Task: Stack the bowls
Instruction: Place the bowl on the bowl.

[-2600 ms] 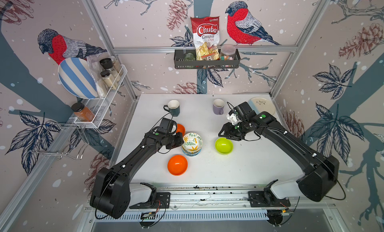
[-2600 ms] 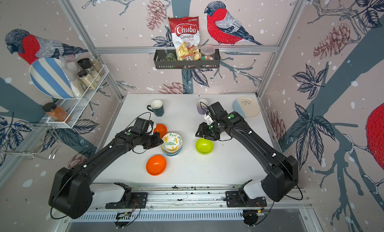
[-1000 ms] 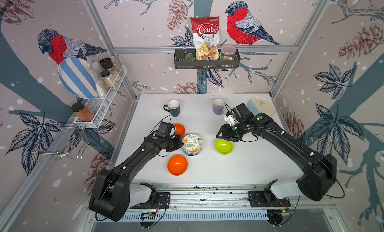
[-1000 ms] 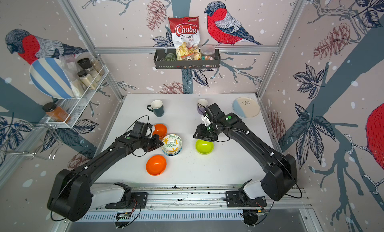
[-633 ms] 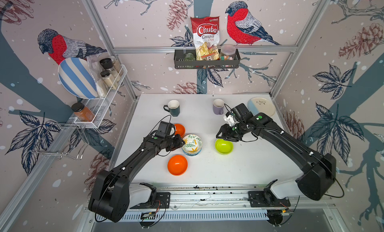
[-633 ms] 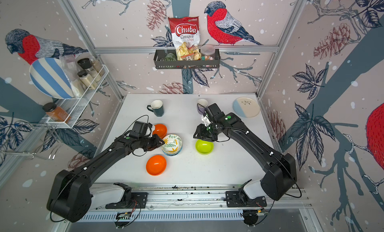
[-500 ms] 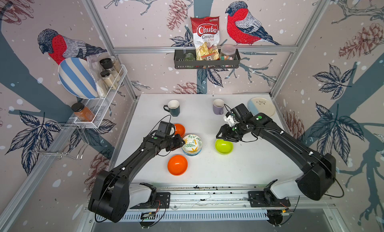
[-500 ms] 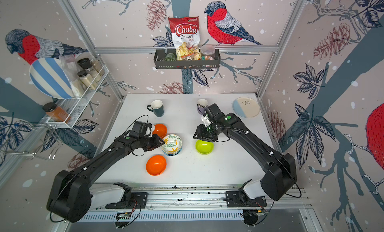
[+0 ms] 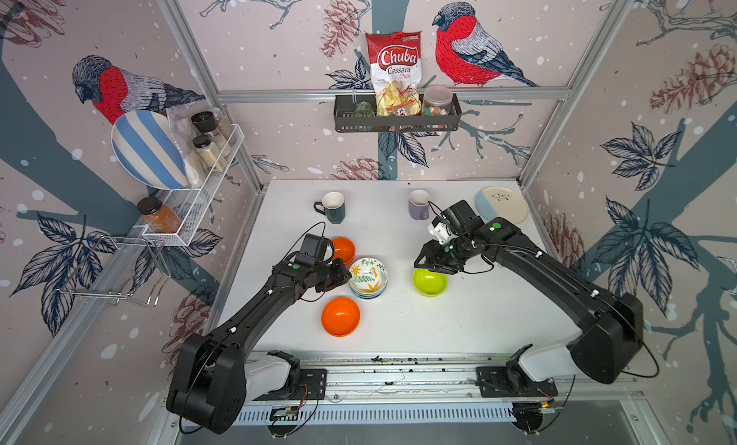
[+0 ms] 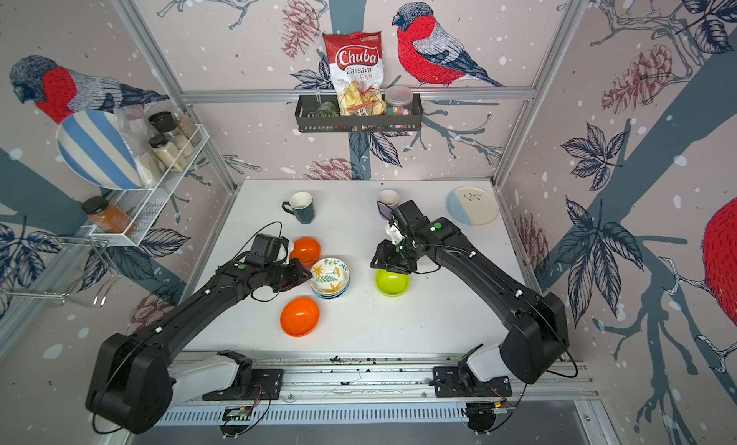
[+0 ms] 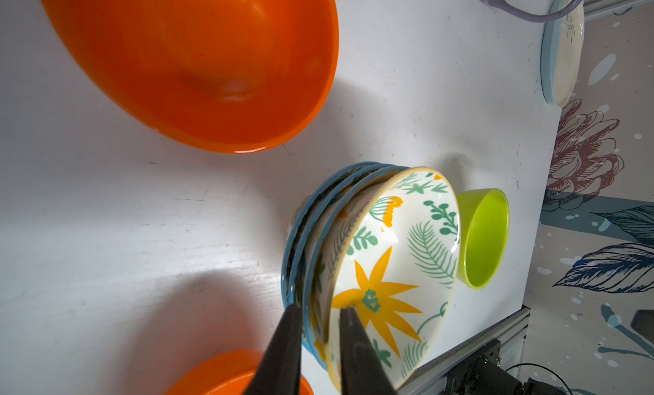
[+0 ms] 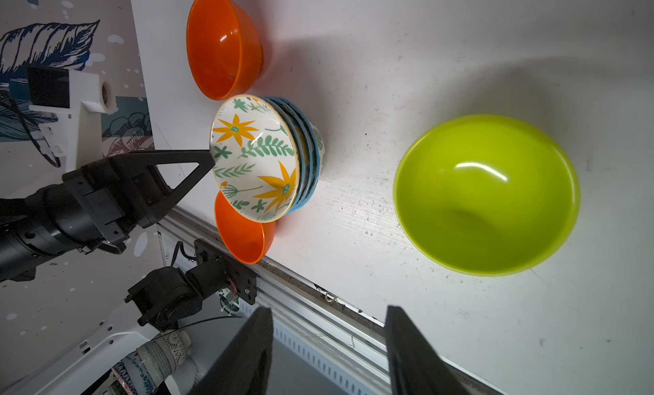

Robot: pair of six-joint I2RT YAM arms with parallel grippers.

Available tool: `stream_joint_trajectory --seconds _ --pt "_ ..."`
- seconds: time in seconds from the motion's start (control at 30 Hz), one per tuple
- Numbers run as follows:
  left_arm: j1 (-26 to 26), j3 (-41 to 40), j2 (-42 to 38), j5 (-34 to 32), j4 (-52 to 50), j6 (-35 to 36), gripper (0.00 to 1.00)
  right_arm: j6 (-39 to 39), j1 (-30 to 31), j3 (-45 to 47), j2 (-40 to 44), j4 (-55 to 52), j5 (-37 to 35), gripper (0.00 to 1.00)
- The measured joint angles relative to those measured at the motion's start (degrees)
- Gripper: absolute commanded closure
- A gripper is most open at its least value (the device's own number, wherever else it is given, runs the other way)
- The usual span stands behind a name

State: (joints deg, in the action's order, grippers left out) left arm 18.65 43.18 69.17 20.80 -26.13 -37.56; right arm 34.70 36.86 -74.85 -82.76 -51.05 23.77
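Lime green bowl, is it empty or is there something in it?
Empty. The right wrist view looks into the lime green bowl and shows only its bare glossy inside with a glare streak.

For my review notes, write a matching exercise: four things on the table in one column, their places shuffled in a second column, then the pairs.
Things
1. floral bowl
2. lime bowl
3. plate
4. teal mug

Places
a. far right corner of the table
b. standing alone, by the right pincer
c. top of the stack
d. far side, beyond an orange bowl

Pairs: 1-c, 2-b, 3-a, 4-d
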Motion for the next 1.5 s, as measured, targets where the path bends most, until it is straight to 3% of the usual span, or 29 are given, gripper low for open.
stream_joint_trajectory --seconds 1.5 --pt "-0.59 0.04 1.55 -0.24 -0.24 0.07 0.76 0.0 0.96 1.77 -0.11 1.25 -0.02 0.47"
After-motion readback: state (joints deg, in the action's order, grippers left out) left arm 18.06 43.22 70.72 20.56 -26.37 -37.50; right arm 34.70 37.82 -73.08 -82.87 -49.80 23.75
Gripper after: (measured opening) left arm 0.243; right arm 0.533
